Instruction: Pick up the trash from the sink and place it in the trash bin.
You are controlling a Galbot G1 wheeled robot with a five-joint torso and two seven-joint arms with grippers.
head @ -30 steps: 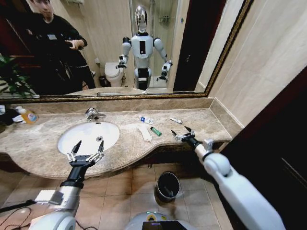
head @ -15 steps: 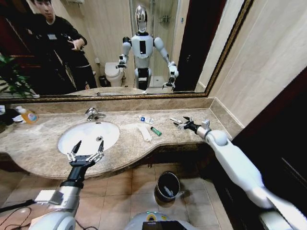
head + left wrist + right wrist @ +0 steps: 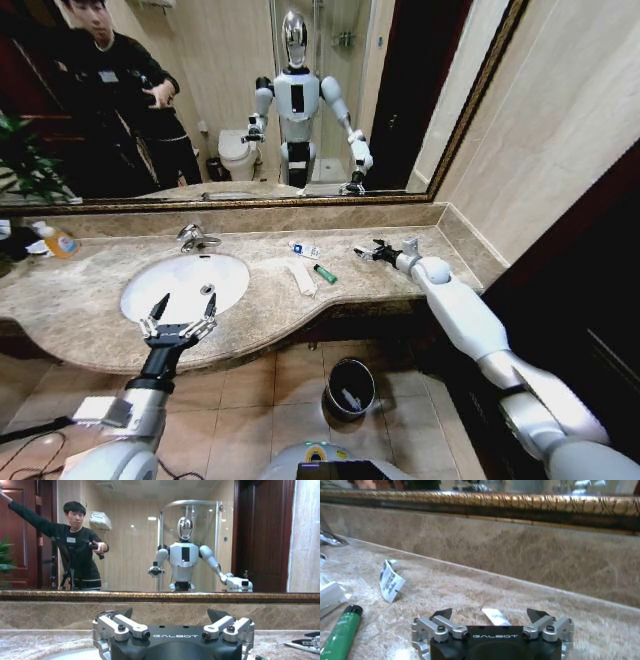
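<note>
Right end effector (image 3: 375, 250) apparently straddles white tube (image 3: 495, 616).

From my right wrist camera, the right gripper (image 3: 489, 615) covers the near end of a small white tube (image 3: 494, 616), and the green tube (image 3: 341, 632) runs off the frame edge. In my head view, the trash bin (image 3: 350, 388) holds something pale, too small to identify. My left wrist camera crops the sink (image 3: 75, 654).

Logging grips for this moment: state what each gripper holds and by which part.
Nothing is held. The right gripper is open around a small white tube on the counter, not gripping it. The left gripper is open over the sink.
</note>
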